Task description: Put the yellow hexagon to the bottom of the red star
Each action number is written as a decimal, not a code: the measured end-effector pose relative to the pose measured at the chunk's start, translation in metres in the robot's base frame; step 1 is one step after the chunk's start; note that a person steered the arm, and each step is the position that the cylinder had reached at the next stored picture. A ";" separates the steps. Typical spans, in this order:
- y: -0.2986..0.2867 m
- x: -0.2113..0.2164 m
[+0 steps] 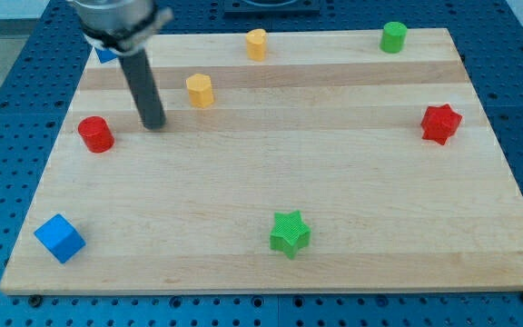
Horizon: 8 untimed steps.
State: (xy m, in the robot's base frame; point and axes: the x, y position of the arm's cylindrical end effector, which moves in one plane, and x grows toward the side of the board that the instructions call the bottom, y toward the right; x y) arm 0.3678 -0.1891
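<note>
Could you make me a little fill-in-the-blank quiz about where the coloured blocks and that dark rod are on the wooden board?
1. My tip rests between the red cylinder block and the yellow ____ block.
2. The red star block sits near the view's ____ edge of the wooden board.
3. The star block near the view's bottom is ____ in colour.
4. The blue cube block lies in the view's bottom-____ corner.

Missing words: hexagon; right; green; left
</note>
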 end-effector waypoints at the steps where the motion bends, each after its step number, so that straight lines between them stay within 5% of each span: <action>1: -0.010 -0.044; 2: 0.012 -0.068; 5: 0.131 -0.024; 8: 0.190 0.004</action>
State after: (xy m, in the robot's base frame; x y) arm 0.3720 0.0012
